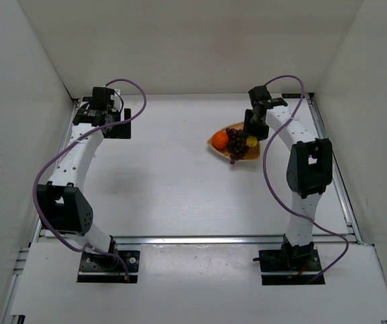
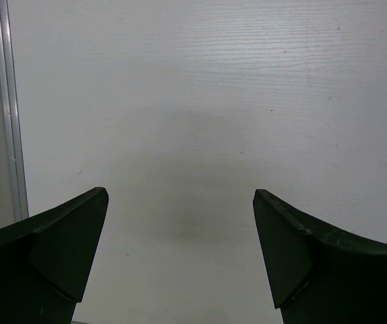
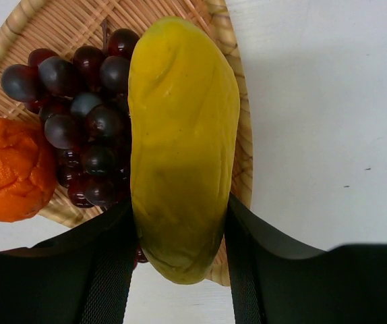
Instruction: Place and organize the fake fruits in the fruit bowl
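The woven fruit bowl (image 1: 215, 145) sits at the back right of the table and also shows in the right wrist view (image 3: 58, 27). In it lie the orange (image 1: 220, 139) (image 3: 8, 169) and the dark grape bunch (image 1: 236, 143) (image 3: 85, 121). My right gripper (image 1: 253, 133) (image 3: 180, 229) is shut on the yellow banana-like fruit (image 1: 252, 141) (image 3: 180, 135), holding it over the bowl's right side beside the grapes. My left gripper (image 1: 123, 123) (image 2: 180, 223) is open and empty over bare table at the back left.
White walls enclose the table on three sides. A metal rail (image 2: 8, 108) runs along the left edge. Purple cables loop from both arms (image 1: 274, 162).
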